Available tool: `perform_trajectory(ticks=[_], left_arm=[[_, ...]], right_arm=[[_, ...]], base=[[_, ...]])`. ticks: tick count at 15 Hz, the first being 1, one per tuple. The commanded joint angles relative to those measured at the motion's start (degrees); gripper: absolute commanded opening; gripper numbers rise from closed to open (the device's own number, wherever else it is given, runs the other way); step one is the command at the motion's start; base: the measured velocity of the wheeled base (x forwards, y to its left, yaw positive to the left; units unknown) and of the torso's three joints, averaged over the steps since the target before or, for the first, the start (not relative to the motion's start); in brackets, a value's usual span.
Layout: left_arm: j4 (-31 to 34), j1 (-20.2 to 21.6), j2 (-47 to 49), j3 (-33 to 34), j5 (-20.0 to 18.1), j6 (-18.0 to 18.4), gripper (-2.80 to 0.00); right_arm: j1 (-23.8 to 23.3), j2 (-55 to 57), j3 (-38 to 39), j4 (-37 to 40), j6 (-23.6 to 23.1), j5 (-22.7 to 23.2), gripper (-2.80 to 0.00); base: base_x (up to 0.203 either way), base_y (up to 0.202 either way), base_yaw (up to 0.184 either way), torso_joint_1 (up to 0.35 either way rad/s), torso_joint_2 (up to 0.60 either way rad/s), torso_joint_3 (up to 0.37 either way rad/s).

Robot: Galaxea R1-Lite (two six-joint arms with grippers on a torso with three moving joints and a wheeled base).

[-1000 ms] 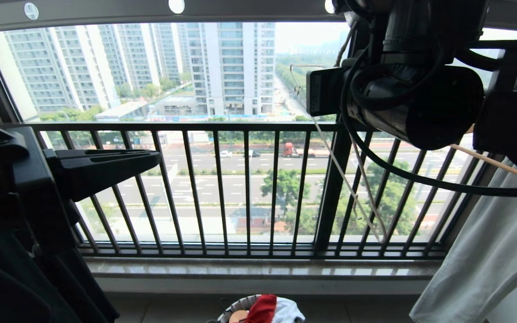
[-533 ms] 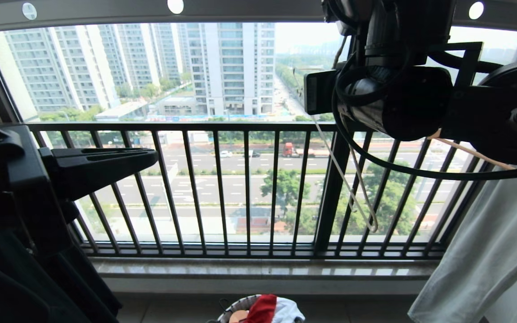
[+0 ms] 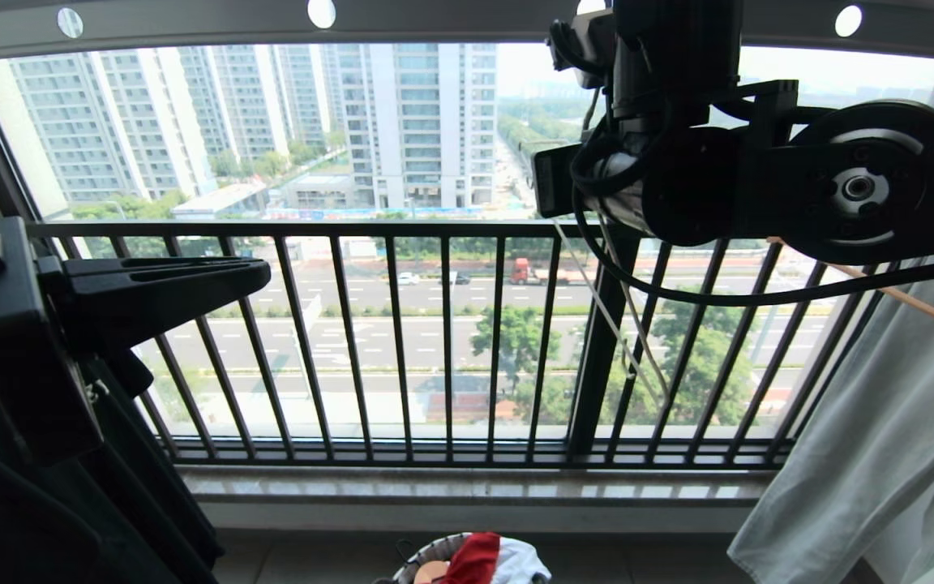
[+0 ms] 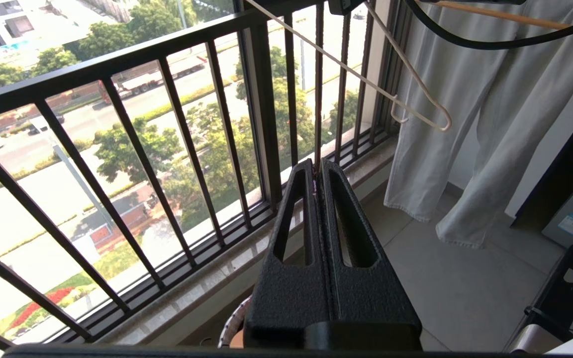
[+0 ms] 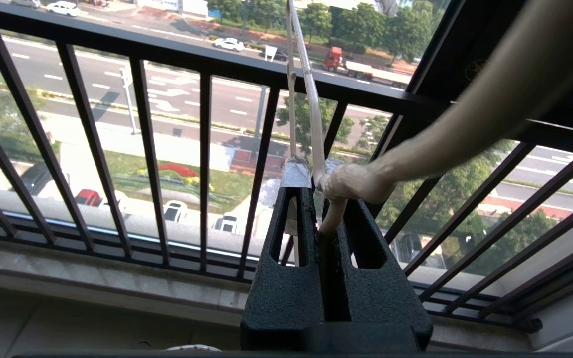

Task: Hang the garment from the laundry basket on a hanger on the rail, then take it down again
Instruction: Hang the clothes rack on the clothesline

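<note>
The grey rail [image 3: 434, 20] with round holes runs overhead. My right arm [image 3: 759, 186] reaches up just under it, and my right gripper [image 5: 316, 174] is shut on the white wire hanger [image 5: 311, 99] near its twisted neck. The hanger's wires [image 3: 609, 324] dangle below the arm in front of the window bars, and its lower corner [image 4: 416, 107] shows in the left wrist view. My left gripper [image 3: 264, 276] is held out at the left, shut and empty [image 4: 318, 166]. The red garment [image 3: 473, 560] lies in the laundry basket [image 3: 426, 556] on the floor below.
A black barred window railing [image 3: 443, 341] and stone sill [image 3: 475, 487] stand straight ahead. A pale grey-green garment [image 3: 864, 454] hangs on a wooden hanger [image 3: 913, 304] at the right. A black garment [image 3: 29, 519] hangs at the left.
My right arm has moved a little to the left, carrying the white hanger with it. The left gripper stays shut and about where it was.
</note>
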Motion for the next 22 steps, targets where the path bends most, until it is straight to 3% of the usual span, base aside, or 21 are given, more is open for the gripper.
perform_trajectory(ticks=[1, 9, 15, 16, 22], left_arm=[[0.0, 0.0, -0.5, 0.0, 0.0, 0.0, -2.80], [0.0, 0.0, -0.9, -0.1, 0.0, 0.0, -2.80], [0.0, 0.0, -1.0, -0.1, 0.0, 0.0, -2.80], [0.0, 0.0, -1.0, -0.1, 0.0, 0.0, -2.80], [0.1, 0.0, -0.8, 0.0, 0.0, 0.1, -2.80]], right_arm=[[-0.6, 1.1, -2.0, 2.2, 0.0, -0.2, -2.80], [-0.6, 0.6, -1.4, 3.0, 0.0, -0.4, -2.80], [-0.3, -4.4, 5.1, 2.7, 0.2, 0.3, -2.80], [-0.3, -4.7, 5.3, 2.8, 0.0, 0.2, 0.00], [0.6, -7.1, 7.3, 3.0, -0.5, 0.2, 0.00]], base=[[0.000, 0.000, 0.000, 0.000, 0.00, 0.000], [0.000, 0.000, 0.000, 0.000, 0.00, 0.000], [0.000, 0.000, 0.000, 0.000, 0.00, 0.000], [0.000, 0.000, 0.000, 0.000, 0.00, 0.000], [0.000, 0.000, 0.000, 0.000, 0.00, 0.000]])
